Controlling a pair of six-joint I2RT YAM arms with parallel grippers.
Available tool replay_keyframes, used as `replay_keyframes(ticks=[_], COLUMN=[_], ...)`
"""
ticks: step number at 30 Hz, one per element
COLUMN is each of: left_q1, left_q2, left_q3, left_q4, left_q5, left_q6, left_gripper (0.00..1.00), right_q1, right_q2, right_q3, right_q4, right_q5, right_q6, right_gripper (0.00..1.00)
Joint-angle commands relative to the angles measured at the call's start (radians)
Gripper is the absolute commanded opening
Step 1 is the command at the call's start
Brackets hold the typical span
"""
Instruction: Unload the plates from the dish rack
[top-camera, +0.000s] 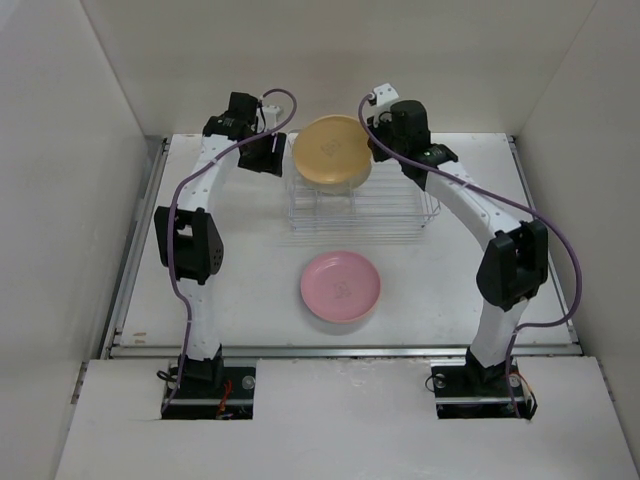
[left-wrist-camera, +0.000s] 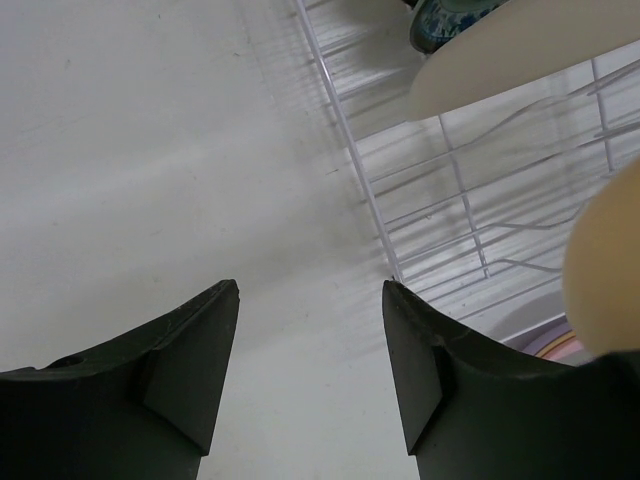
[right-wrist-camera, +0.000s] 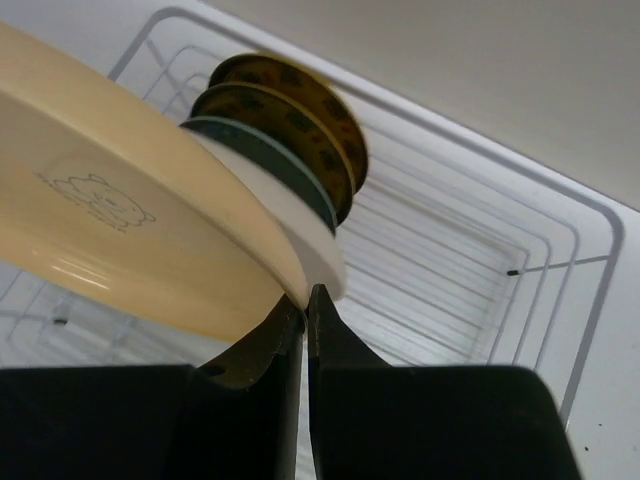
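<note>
The right claw (right-wrist-camera: 305, 300) is closed on the right rim of a round yellow-orange plate (right-wrist-camera: 110, 220), its two dark fingers (right-wrist-camera: 330, 345) pinching the thin edge between them. From above, this plate (top-camera: 332, 150) stands tilted, face towards the camera, at the far left end of the rectangular silvery-white wire dish rack (top-camera: 390, 215). I cannot tell whether its bottom edge rests in the slots.

Directly behind it in the right wrist view stand a plain cream plate (right-wrist-camera: 312, 250), a smaller blue-grey patterned plate (right-wrist-camera: 265, 158) and two small dark brown-and-yellow patterned plates (right-wrist-camera: 295, 100), all upright and packed close together inside the rack (right-wrist-camera: 560, 230).

The left claw (left-wrist-camera: 310, 290) is open with nothing between its jaws, and hangs over the white table (left-wrist-camera: 150, 150) just outside the rack's left wall (left-wrist-camera: 345, 150). In the overhead view it (top-camera: 272, 155) sits just left of the held plate.

A round pink plate (top-camera: 340, 285) lies flat and face up on the table (top-camera: 450, 290), near the front of the rack and between the two arms.
</note>
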Motion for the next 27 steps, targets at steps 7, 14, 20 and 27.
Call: replay_keyframes(ticks=[7,14,20,27], left_q1=[-0.003,-0.003,-0.012,-0.043], left_q2=[-0.015,-0.015,-0.015,-0.035], left_q3=[0.013,0.059,0.059,0.059], left_q4=[0.018,0.018,0.009,-0.001], left_q5=[-0.012,-0.012,-0.012,-0.030], left_q6=[0.012,0.021,0.021,0.032], left_gripper=[0.55,0.55,0.55,0.55], right_q1=[0.021,0.069,0.116,0.155], right_q2=[-0.196,-0.188,-0.174,-0.122], right_q3=[-0.059,-0.217,-0.288,-0.261], right_q4=[-0.383,-0.650,-0.678,-0.704], right_q5=[-0.384,-0.490,-0.425,-0.305], right_q6=[-0.010,-0.037,-0.013,0.033], right_gripper=[0.00,0.00,0.06,0.74])
